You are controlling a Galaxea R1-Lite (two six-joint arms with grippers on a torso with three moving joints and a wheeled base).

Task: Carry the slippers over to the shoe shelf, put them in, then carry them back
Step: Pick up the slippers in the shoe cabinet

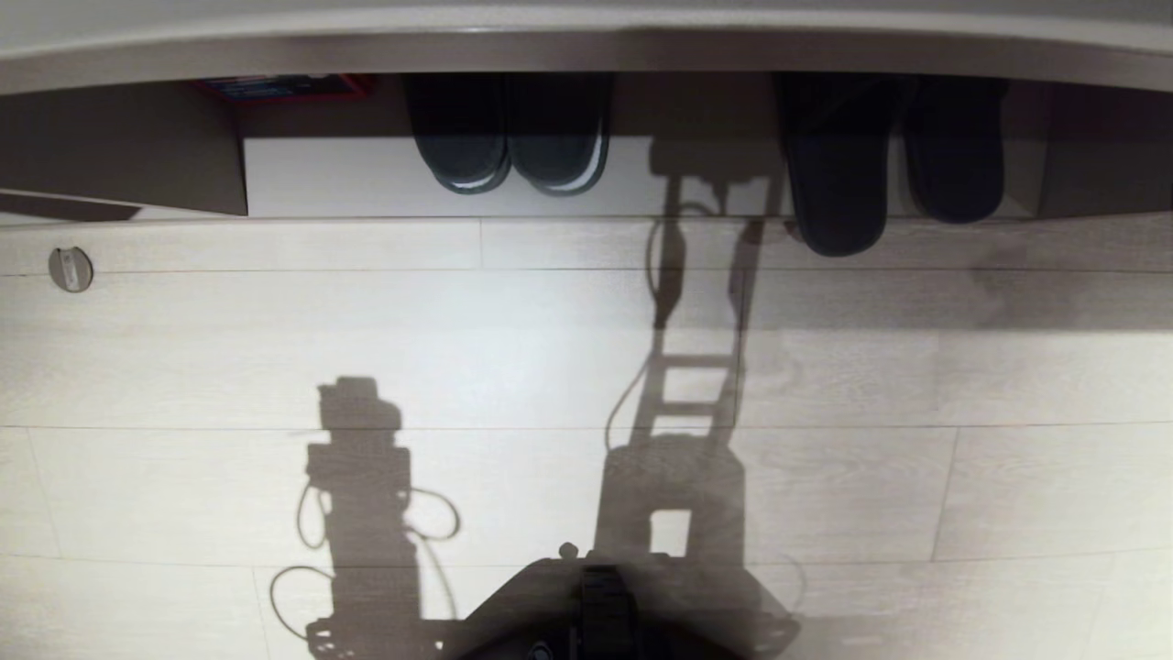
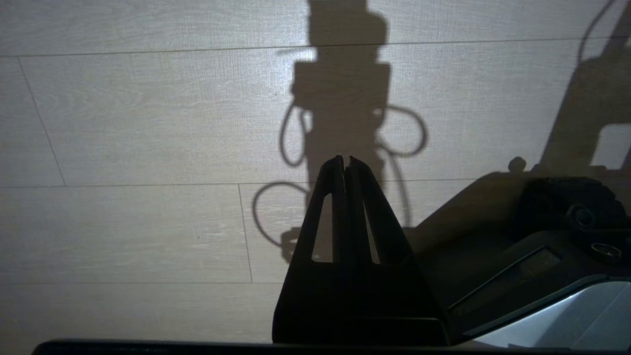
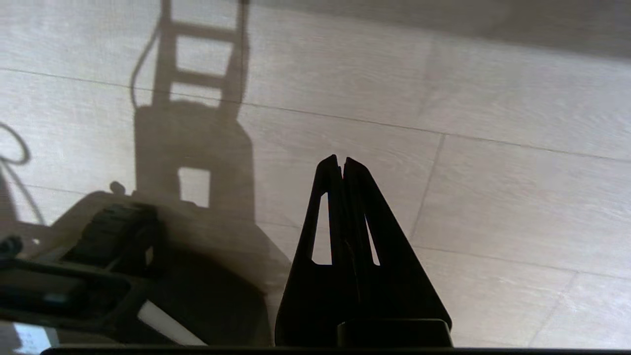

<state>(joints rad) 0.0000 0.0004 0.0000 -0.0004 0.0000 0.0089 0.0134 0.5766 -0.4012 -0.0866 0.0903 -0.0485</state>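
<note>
Right hand (image 3: 343,160): clenched, empty, over bare floor (image 3: 493,197).
Left hand (image 2: 345,160): clenched, empty, parked.
Slippers (image 1: 893,156): well ahead of right hand, toes out of shoe shelf (image 1: 1081,183).
Handling: likely light, soft, floppy; pinch the heel rim.

Slippers (image 1: 884,165) on shelf floor (image 1: 348,179)

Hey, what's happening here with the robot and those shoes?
Nothing is being handled yet. The slippers sit at the mouth of a low cubby, one toe poking out onto the floor. A similar dark pair with whitish sole edges sits further left. The left gripper and right gripper are both shut and empty, over bare floor.
</note>
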